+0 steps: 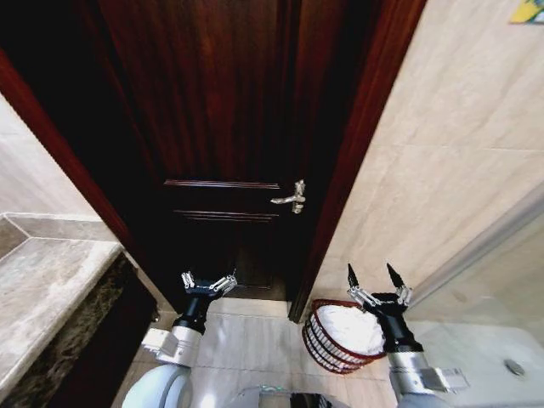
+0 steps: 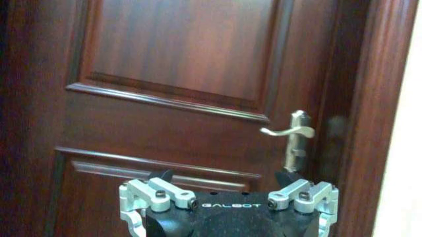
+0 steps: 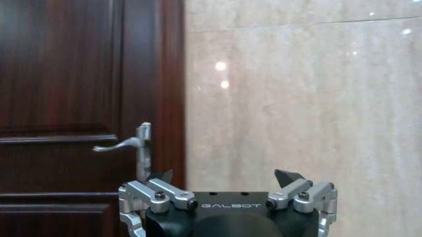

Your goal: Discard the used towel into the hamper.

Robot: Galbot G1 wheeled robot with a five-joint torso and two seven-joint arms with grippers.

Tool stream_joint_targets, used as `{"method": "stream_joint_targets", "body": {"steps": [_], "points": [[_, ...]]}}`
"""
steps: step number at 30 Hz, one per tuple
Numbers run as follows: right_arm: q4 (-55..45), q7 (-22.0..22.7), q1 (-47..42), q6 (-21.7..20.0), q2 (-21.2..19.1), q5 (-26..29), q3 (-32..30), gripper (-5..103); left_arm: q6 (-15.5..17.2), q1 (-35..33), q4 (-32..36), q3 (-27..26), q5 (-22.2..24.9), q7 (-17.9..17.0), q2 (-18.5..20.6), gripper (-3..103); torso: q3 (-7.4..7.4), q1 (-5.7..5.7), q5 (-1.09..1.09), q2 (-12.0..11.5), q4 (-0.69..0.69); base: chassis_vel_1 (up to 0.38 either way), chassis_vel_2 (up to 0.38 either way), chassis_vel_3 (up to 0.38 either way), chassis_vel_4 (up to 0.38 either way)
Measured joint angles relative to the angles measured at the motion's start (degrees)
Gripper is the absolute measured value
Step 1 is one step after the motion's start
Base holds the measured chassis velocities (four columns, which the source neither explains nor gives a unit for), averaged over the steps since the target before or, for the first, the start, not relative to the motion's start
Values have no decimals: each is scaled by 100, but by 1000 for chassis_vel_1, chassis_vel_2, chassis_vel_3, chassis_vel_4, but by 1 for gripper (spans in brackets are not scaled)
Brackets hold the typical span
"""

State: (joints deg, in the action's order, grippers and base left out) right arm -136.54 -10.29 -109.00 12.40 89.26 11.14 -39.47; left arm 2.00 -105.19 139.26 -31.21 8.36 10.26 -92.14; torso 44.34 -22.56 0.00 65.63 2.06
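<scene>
The right tool (image 1: 375, 276) hangs with its two dark fingertips spread wide and nothing between them, poised just above the hamper (image 1: 320, 347) as the head view shows it. The left tool (image 1: 208, 283) is likewise spread and empty, held up in front of the dark wooden door (image 1: 221, 127), well clear of the basket. Inside the hamper lies a white bundle, most likely the towel (image 1: 351, 328), though the arm hides part of it and I cannot tell whether any corner trails over the rim. The hamper itself stands on the tiled floor (image 1: 246, 340) at the foot of the door frame, against the beige wall (image 1: 459, 127). The door handle (image 1: 291, 198) sits between the two arms, higher up.

By the look of it the drop is made, and the step in hand is a clean retreat. To do it well, the right arm should rise straight up before swinging aside, so the fingertips do not catch the wire weave and tip the light basket. The left arm need only keep off the handle.
</scene>
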Motion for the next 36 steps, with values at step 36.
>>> {"method": "stream_joint_targets", "body": {"steps": [36], "points": [[0, -1, 1, 2, 0, 0, 1, 100, 0, 0, 0, 0, 0, 0, 1, 100, 0, 0, -1, 0, -1, -28, -31, 29, 26]]}}
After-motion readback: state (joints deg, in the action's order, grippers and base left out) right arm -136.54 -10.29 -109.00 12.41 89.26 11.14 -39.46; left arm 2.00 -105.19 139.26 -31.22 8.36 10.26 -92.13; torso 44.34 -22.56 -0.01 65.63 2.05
